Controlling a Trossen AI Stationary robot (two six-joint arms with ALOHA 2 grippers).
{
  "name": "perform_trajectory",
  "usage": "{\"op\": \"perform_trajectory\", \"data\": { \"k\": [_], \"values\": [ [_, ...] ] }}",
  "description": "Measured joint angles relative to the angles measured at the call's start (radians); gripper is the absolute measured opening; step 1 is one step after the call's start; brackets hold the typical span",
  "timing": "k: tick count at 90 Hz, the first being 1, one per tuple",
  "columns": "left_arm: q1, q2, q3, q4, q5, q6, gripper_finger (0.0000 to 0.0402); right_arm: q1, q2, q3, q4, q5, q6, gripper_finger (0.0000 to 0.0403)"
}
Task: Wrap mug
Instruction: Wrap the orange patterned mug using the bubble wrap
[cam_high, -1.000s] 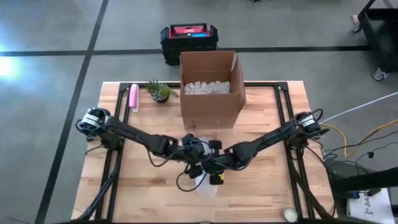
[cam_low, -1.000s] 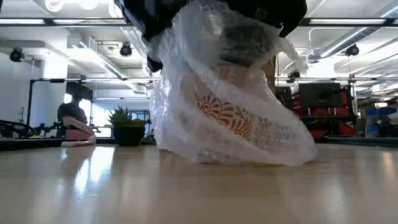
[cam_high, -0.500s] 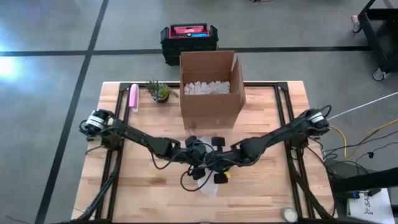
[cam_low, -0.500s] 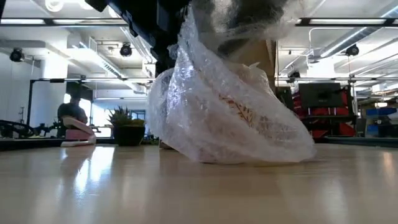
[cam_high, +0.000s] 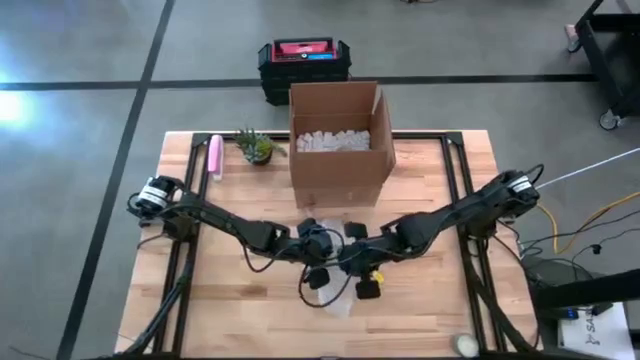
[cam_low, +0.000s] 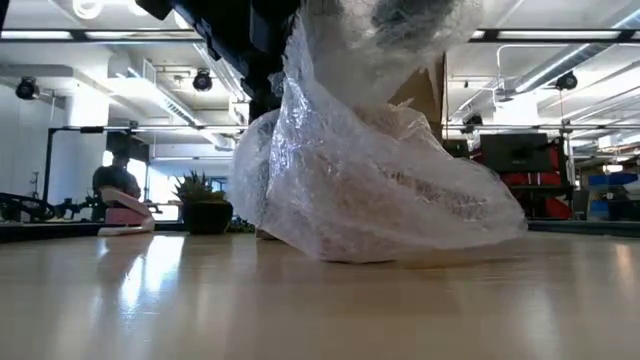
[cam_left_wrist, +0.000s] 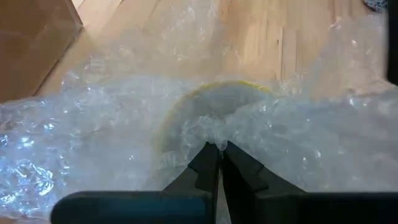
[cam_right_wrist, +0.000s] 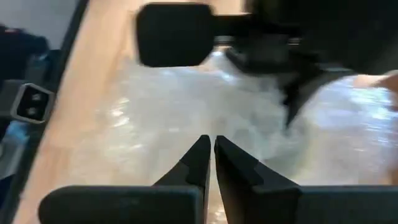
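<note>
The mug (cam_left_wrist: 208, 102) lies under clear bubble wrap (cam_low: 370, 190) at the table's middle, toward the near edge. Only its yellow rim shows through the wrap, in the left wrist view. The wrapped bundle rests on the table and rises to a bunched peak (cam_low: 395, 20). My left gripper (cam_high: 322, 262) and my right gripper (cam_high: 362, 272) meet above the bundle, each shut on the wrap. My left gripper pinches a gathered fold of the bubble wrap (cam_left_wrist: 216, 142) between its fingertips, right above the mug's rim. The fingers come slanting down from the table's left. The wrap is drawn up off the mug to the fingers. My right gripper is shut on the bubble wrap (cam_right_wrist: 210, 132) at its fingertips, coming from the table's right, slanting down. The picture is blurred there, so which edge or fold it has I cannot tell. The wrap hangs down from it over the mug.
An open cardboard box (cam_high: 340, 135) with white packing fill stands just beyond the arms. A small potted plant (cam_high: 258, 148) and a pink object (cam_high: 214, 156) lie at the far left. A white round thing (cam_high: 463, 344) sits at the near right edge.
My right gripper has moved toward the table's near and right side, drawing the wrap over the mug. The mug's red pattern, plain through the wrap a second ago, is now covered. The bundle has spread a little to the right in the low view.
</note>
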Motion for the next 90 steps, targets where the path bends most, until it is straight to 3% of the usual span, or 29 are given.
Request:
{"op": "perform_trajectory", "data": {
  "k": [20, 33, 50, 90],
  "values": [
    [-0.001, 0.000, -0.008, 0.000, -0.003, -0.012, 0.0000, -0.045, 0.126, -0.009, 0.053, 0.009, -0.051, 0.0008],
    [0.000, -0.005, -0.020, -0.003, -0.009, -0.017, 0.0000, -0.048, 0.127, -0.014, 0.075, 0.109, -0.084, 0.0008],
    [-0.003, -0.008, -0.021, 0.003, -0.008, -0.007, 0.0000, -0.053, 0.121, -0.014, 0.061, 0.116, -0.105, 0.0008],
    [-0.006, -0.008, -0.022, 0.018, 0.010, 0.003, 0.0000, -0.019, -0.049, 0.004, -0.015, 0.140, -0.034, 0.0008]
  ]
}}
